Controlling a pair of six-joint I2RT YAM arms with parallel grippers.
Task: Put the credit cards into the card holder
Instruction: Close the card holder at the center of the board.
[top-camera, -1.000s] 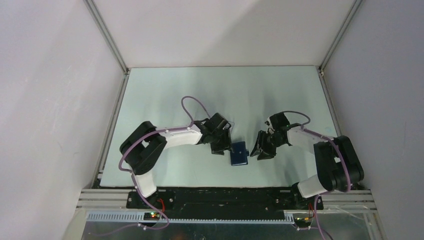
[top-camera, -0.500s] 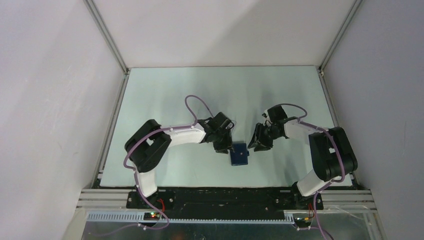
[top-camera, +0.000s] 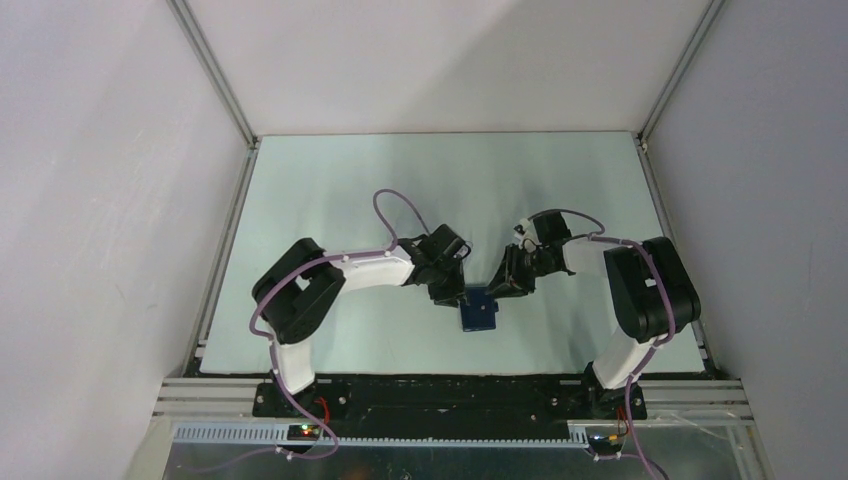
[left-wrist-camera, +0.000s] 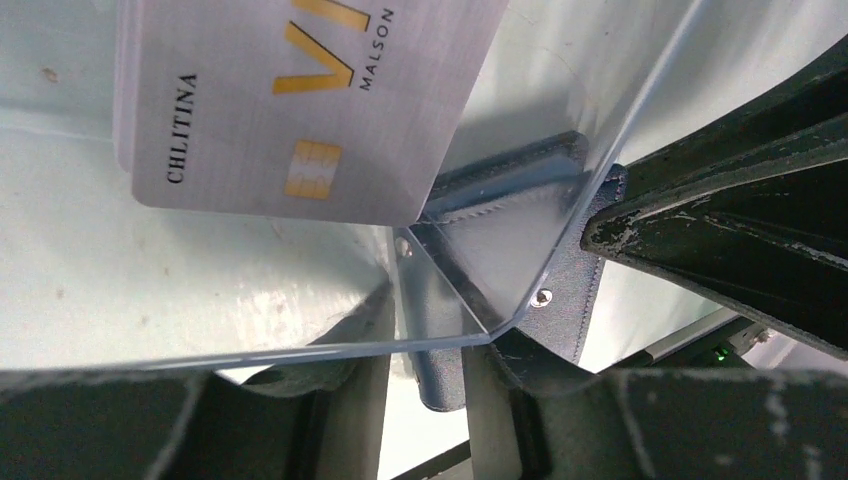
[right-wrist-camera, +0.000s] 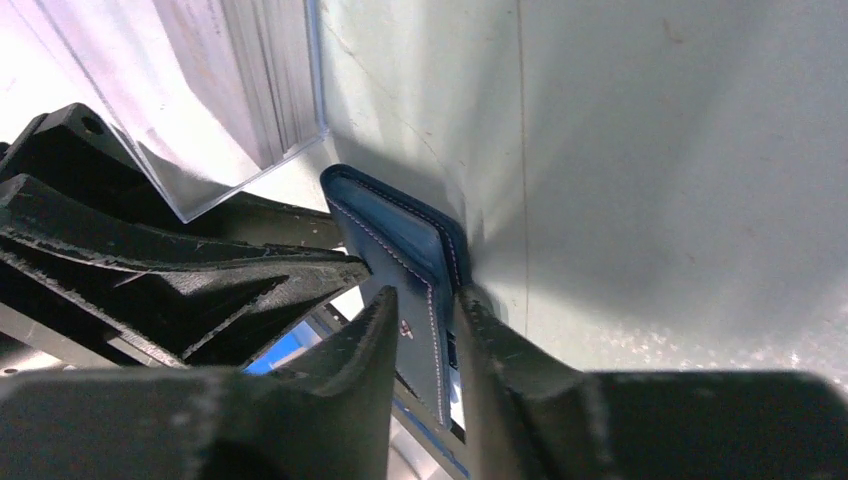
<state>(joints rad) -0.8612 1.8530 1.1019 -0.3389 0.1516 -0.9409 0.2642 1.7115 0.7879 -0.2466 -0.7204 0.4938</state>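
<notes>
Right gripper (right-wrist-camera: 425, 312) pinches a raised flap of the holder (top-camera: 480, 314), mid-table toward the near edge; cards (left-wrist-camera: 300, 100) hang tilted close over it at the left gripper (top-camera: 453, 292), whose grip I can't tell, so they may slip or snag the flap.

Pale green table (top-camera: 330, 200); navy card holder (top-camera: 480, 314) on it, near front middle

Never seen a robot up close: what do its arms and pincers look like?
Both the left arm and right arm have black joints, white links and a thin purple cable looping alongside. The pincer fingers are dark grey, ribbed and scuffed.
</notes>
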